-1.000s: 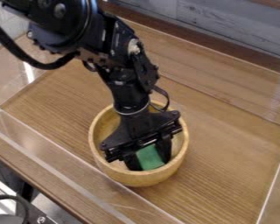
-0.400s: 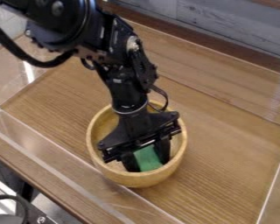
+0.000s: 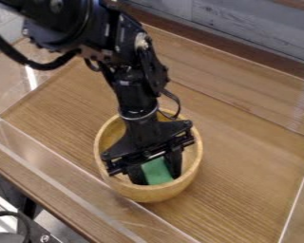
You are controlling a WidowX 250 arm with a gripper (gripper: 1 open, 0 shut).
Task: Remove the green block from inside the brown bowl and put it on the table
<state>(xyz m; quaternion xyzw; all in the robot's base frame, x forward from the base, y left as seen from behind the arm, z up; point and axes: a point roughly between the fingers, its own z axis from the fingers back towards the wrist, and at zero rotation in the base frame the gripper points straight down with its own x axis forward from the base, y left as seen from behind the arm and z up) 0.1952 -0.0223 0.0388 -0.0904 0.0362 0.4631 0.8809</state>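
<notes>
The brown bowl (image 3: 126,187) sits on the table (image 3: 231,104) near its front edge. Inside the bowl stands the green block (image 3: 159,171), tilted up on end. My black gripper (image 3: 155,163) reaches straight down into the bowl, and its fingers are shut on the green block. The block's upper end is hidden behind the gripper body. Only its lower green part shows against the bowl's inner wall.
Clear acrylic walls (image 3: 28,157) edge the table at the front, left and right. The arm (image 3: 110,57) rises from the bowl toward the upper left. Bare wood-grain surface lies to the right of and behind the bowl.
</notes>
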